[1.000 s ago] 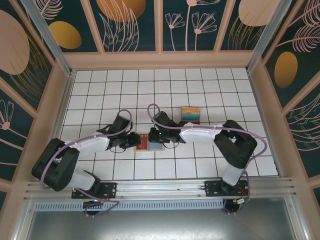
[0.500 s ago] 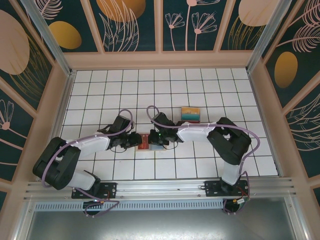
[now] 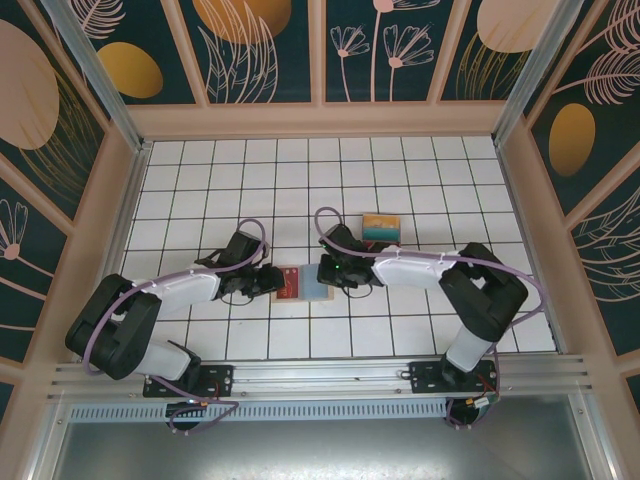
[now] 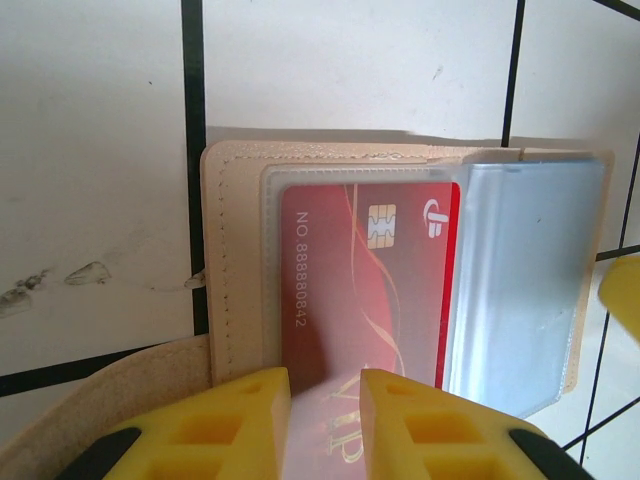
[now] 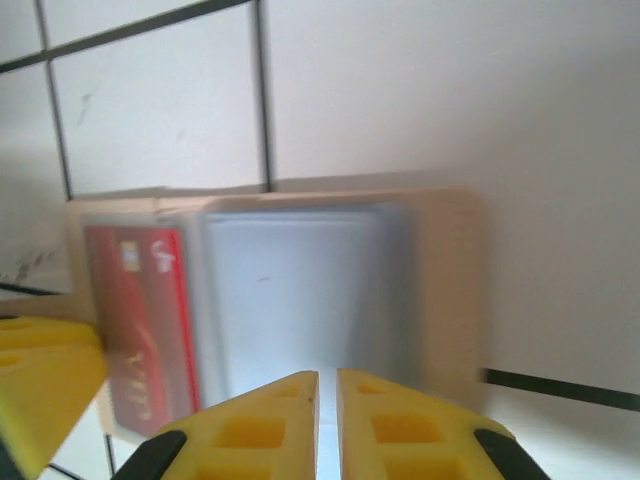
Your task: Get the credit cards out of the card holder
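The tan card holder (image 3: 300, 300) lies open on the white tiles between both arms. A red credit card (image 4: 370, 290) sits in the clear sleeve on its left half (image 4: 235, 250). My left gripper (image 4: 325, 385) (image 3: 272, 281) rests on that half, open by a narrow gap with the card showing between its fingers. The clear, bluish sleeve on the right half (image 5: 450, 280) is empty. My right gripper (image 5: 327, 378) (image 3: 327, 277) is nearly shut at its near edge, with a bright strip in the slit. Whether it pinches the sleeve is unclear.
A fanned pile of coloured cards (image 3: 381, 228) lies on the tiles just behind the right gripper. Tan walls fence the tiled floor on three sides. The right gripper's yellow fingertip (image 4: 625, 300) shows at the edge of the left wrist view.
My right gripper has shifted to the right, from over the holder's middle to its right edge, and its elbow swung outward. The left arm and the holder stay put.
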`<action>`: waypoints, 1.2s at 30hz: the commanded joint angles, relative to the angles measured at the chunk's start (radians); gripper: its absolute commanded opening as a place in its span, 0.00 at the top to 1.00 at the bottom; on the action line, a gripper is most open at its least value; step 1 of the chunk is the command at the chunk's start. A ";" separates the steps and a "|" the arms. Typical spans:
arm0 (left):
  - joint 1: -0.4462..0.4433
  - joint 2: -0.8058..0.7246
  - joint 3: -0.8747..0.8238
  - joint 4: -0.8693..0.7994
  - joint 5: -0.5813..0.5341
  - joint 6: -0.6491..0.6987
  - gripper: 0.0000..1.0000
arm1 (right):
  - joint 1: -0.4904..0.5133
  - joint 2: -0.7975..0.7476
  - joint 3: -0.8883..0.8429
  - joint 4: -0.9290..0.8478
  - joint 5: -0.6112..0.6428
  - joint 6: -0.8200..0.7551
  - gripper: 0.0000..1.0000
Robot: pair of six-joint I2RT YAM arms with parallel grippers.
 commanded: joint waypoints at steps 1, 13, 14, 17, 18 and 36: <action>0.002 0.010 -0.004 -0.033 -0.001 -0.002 0.73 | -0.014 -0.018 -0.041 -0.018 0.017 0.019 0.86; 0.000 0.008 -0.009 0.024 0.082 -0.002 0.71 | -0.005 0.071 -0.035 0.023 -0.053 0.009 0.86; -0.002 0.008 -0.010 0.031 0.093 -0.004 0.71 | -0.003 0.072 -0.034 0.024 -0.056 0.012 0.86; -0.003 0.011 -0.009 0.026 0.088 -0.003 0.71 | -0.001 0.070 -0.036 0.023 -0.055 0.011 0.86; -0.004 0.014 -0.010 0.026 0.087 -0.002 0.71 | 0.000 0.070 -0.035 0.023 -0.054 0.013 0.86; -0.007 -0.064 0.000 -0.076 -0.095 -0.023 0.70 | 0.004 0.057 -0.046 0.020 -0.047 0.014 0.85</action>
